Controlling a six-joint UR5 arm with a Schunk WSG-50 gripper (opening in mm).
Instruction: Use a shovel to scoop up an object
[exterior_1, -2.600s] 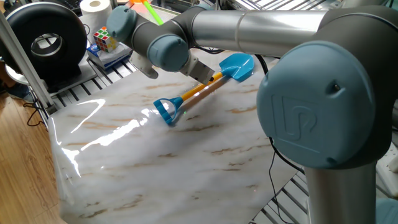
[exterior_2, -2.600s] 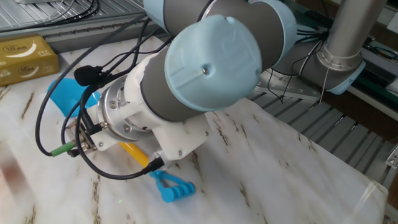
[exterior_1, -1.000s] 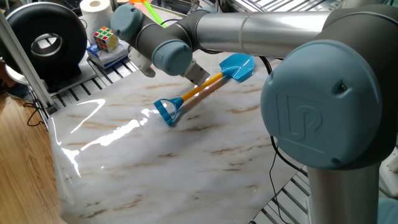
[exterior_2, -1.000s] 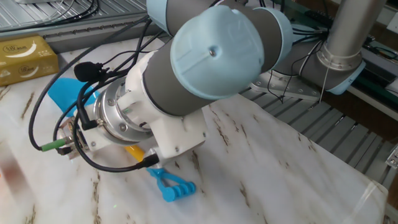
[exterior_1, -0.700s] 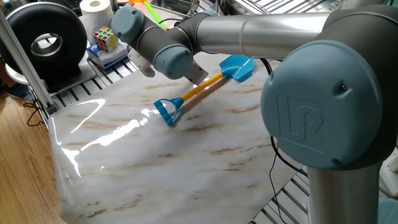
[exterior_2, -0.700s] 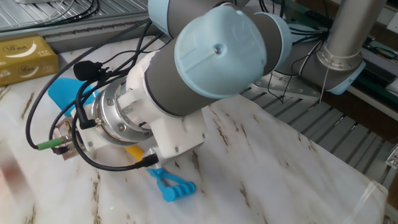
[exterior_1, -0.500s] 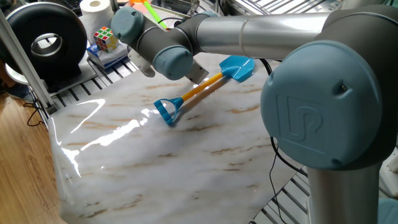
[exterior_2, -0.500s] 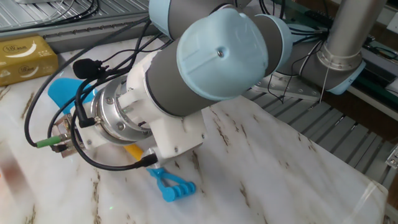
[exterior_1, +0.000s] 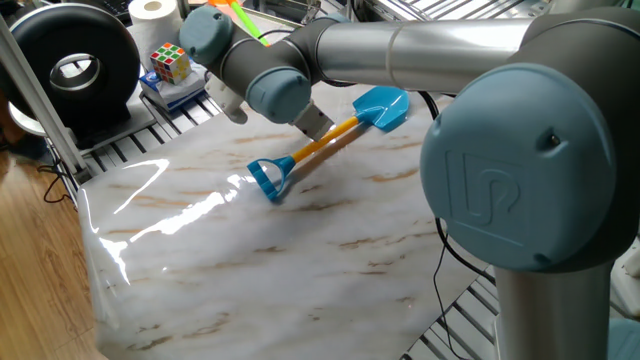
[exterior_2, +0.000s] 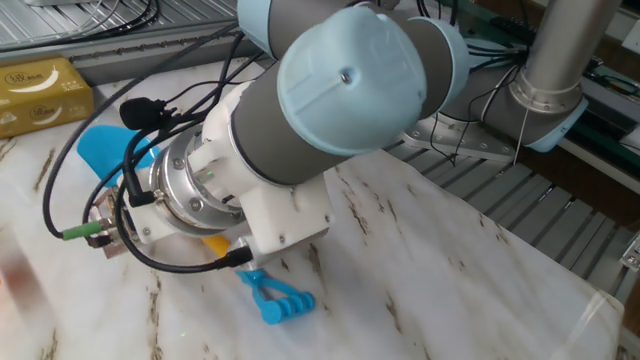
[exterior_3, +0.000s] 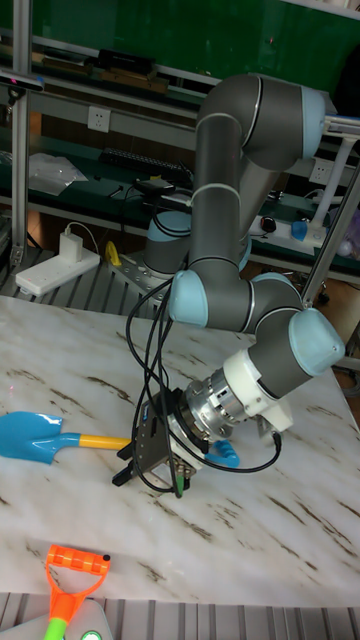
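Observation:
The shovel lies flat on the marble table (exterior_1: 250, 260), with its light-blue blade (exterior_1: 381, 107), orange shaft (exterior_1: 327, 145) and blue loop end (exterior_1: 268, 179). My gripper (exterior_1: 314, 122) is low over the middle of the shaft. In the tall fixed view the gripper (exterior_3: 133, 452) has its dark fingers (exterior_3: 122, 476) spread but both on the near side of the shaft (exterior_3: 100, 441), so it is open but not around it. The wrist hides the fingers in the other fixed view, where only the blade (exterior_2: 103, 150) and loop end (exterior_2: 279, 301) show. The object, a tan-yellow block (exterior_2: 40, 90), sits at the far left beyond the blade.
A puzzle cube (exterior_1: 168, 63), a paper roll (exterior_1: 153, 14) and a black round device (exterior_1: 70, 65) stand behind the table's left corner. A green-shafted toy with an orange head (exterior_3: 72, 575) lies at the near edge. Cables (exterior_2: 60, 200) hang off the wrist.
The wrist has shifted and turned slightly over the shaft. The shovel has stayed where it lay on the table.

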